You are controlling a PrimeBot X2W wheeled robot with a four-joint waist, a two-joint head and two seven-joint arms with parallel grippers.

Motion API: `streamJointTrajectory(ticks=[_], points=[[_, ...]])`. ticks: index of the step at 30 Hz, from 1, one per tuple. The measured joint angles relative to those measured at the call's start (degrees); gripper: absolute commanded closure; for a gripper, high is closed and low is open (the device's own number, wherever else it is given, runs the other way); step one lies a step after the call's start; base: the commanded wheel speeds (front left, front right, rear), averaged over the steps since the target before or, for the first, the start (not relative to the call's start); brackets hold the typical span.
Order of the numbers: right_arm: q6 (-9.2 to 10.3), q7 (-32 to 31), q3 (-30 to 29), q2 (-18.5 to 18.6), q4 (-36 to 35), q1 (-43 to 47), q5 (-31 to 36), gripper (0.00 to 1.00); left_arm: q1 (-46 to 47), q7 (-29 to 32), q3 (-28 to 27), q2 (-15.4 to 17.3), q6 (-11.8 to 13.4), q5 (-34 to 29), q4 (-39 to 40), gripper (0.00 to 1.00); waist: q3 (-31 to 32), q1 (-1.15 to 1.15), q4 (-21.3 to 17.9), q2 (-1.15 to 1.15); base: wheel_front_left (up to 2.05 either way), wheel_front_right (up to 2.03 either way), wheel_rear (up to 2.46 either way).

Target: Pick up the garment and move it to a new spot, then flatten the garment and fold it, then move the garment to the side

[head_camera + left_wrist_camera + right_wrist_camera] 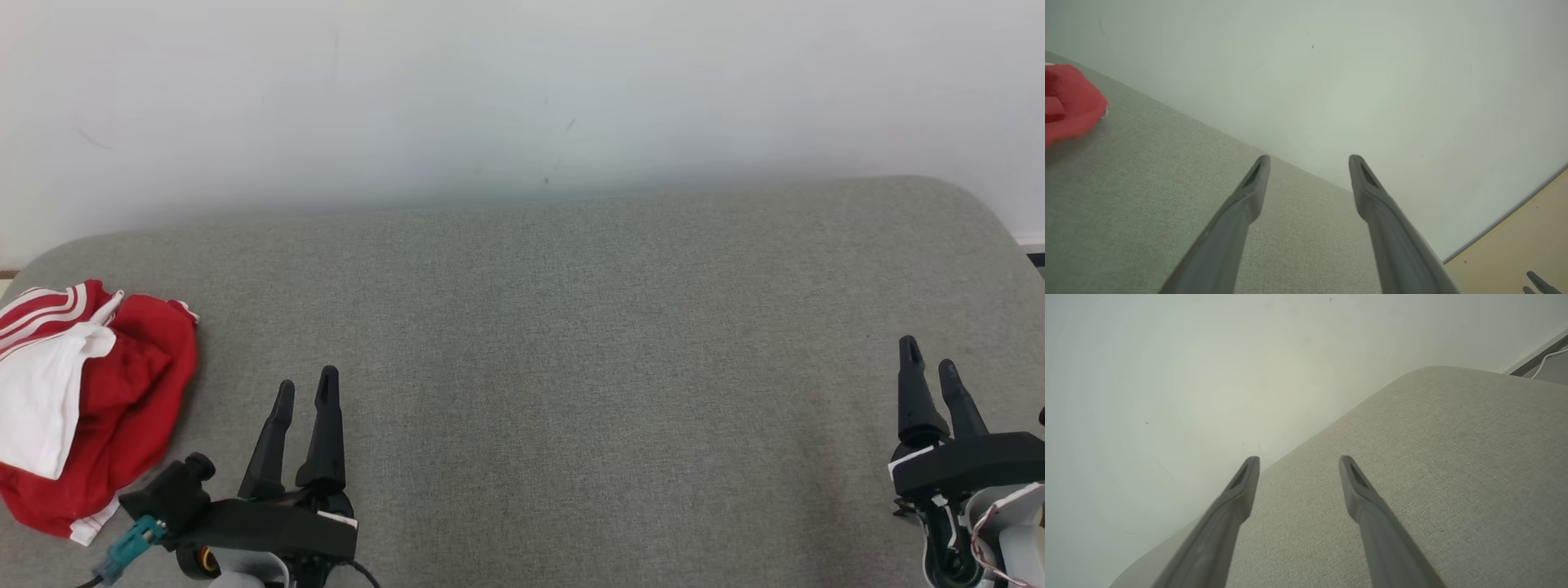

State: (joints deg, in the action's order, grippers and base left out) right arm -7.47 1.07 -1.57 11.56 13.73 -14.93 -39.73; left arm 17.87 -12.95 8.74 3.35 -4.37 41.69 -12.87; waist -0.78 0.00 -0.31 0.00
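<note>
Since the left gripper (pixel 307 378) and right gripper (pixel 928 353) both stand spread and empty, you are at the first step, the pickup. The garment (pixel 122 408) lies bunched close outboard of the left gripper, well apart from the right gripper. Swing the left one onto it. Its long axis runs roughly parallel to that gripper, and crumpled as it is, it points nowhere clear.

The garment (pixel 98 408) lies at the surface's (pixel 571 367) far left, just left of my left claw (pixel 306 388); my right claw (pixel 929 355) is far right; the wall (pixel 522 98) stands behind.
</note>
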Motion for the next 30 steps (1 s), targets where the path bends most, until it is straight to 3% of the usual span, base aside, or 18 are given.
streamJointTrajectory(ticks=[11, 30], points=[[0.00, 2.6, 2.8, -0.4, -0.3, 1.6, 9.0, 0.00, -1.1, -0.3, 1.8, 1.7, 3.3, -12.0, 0.9, 0.00, -0.1, 0.00, 0.2, 0.00, 0.00, 0.00, 0.00], [0.00, 6.8, 8.5, -0.9, -2.9, 4.3, 20.1, 0.00, -2.9, -0.8, -1.1, 2.6, 6.7, -21.1, 0.5, 0.00, 0.0, 0.00, 0.2, 0.00, 0.00, 0.00, 0.00]])
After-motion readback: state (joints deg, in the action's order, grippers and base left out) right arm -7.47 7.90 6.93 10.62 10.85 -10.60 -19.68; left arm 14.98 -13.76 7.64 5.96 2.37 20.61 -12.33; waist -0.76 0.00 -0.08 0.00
